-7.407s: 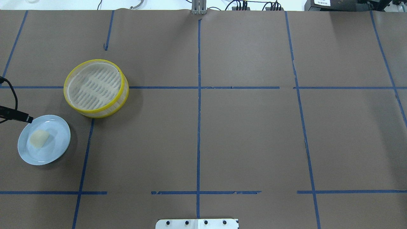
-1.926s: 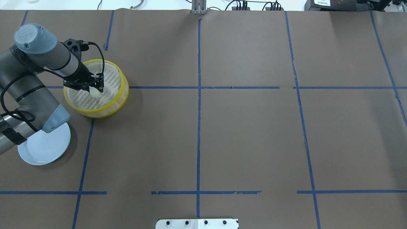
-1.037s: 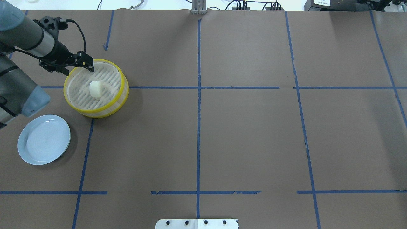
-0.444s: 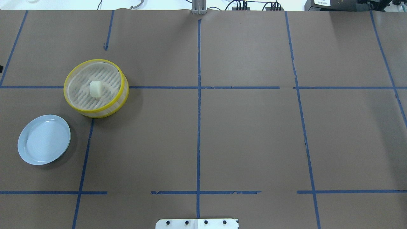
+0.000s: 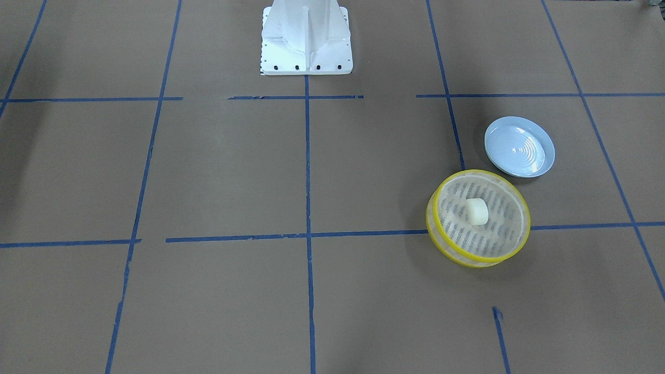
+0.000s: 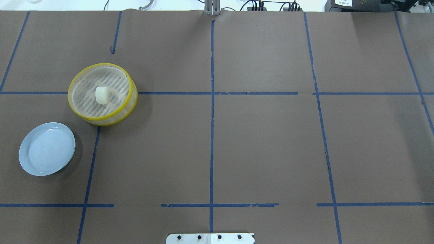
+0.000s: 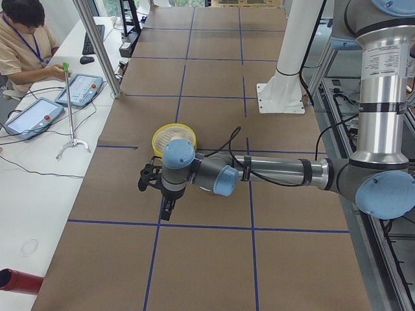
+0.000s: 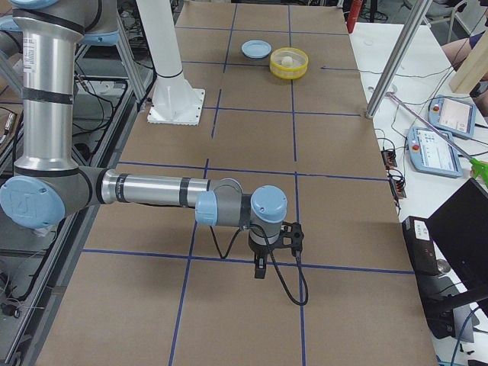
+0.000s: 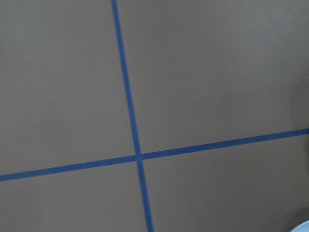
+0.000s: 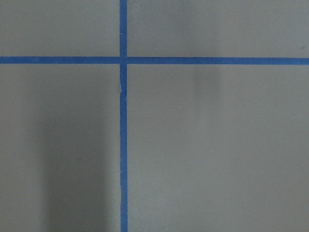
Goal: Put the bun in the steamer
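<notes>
The cream-white bun [image 6: 101,95] lies alone on the slotted floor of the yellow-rimmed steamer [image 6: 101,64], a little off its middle. It also shows in the front-facing view, where the bun [image 5: 477,212] sits inside the steamer [image 5: 439,236]. No gripper touches either one. My left gripper [image 7: 168,209] shows only in the exterior left view, hanging over bare table nearer the camera than the steamer [image 7: 174,135]. My right gripper [image 8: 261,268] shows only in the exterior right view, far from the steamer [image 8: 289,71]. I cannot tell whether either is open or shut.
A pale blue ridged plate [image 6: 47,149] with nothing on it lies beside the steamer, towards the robot. The white robot base [image 5: 305,36] stands at the table's near middle. Blue tape lines cross the brown paper. Tablets [image 7: 83,87] and an operator are beyond the far edge.
The bun went from the plate into the steamer in my left gripper, which let it go. My left arm then drew back out of the overhead view.
</notes>
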You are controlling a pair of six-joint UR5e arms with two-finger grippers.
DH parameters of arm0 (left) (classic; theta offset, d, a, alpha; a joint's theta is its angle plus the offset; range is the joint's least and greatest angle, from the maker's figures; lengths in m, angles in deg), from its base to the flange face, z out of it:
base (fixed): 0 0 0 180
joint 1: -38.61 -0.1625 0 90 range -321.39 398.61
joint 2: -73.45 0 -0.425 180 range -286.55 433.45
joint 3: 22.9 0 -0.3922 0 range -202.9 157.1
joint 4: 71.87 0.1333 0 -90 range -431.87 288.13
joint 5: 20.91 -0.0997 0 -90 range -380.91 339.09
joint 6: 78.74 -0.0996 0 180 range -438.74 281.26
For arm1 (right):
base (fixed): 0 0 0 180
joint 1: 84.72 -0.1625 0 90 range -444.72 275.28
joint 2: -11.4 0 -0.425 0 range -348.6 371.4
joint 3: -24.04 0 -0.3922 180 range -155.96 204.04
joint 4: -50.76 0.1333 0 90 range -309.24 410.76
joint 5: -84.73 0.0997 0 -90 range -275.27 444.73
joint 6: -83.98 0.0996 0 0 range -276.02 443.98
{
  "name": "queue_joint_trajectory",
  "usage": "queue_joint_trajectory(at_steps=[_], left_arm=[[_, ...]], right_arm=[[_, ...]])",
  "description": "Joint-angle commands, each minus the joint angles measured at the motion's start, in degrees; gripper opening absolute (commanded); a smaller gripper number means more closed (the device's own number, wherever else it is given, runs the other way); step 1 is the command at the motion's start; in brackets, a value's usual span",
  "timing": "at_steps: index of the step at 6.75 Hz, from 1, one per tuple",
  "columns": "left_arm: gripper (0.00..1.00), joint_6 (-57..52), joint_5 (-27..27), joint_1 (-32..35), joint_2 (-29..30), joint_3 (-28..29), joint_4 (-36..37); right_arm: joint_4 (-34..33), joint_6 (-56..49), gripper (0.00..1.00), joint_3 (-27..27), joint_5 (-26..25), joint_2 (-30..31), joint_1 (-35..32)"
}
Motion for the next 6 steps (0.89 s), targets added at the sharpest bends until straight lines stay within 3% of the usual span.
queue_joint_trajectory(at_steps=[1, 3, 6], left_arm=[[0.97, -9.1, 0.4, 4.4, 0.7, 0.6, 9.3], [0.99, -9.1, 4.0, 4.5, 6.5, 2.1, 21.0], [1.00, -8.6, 3.7, 4.4, 3.1, 1.8, 21.5]], right_arm=[[0.0, 0.0, 1.00, 0.0, 0.0, 0.0, 0.0], [0.0, 0.0, 1.00, 0.0, 0.0, 0.0, 0.0], [0.0, 0.0, 1.00, 0.0, 0.0, 0.0, 0.0]])
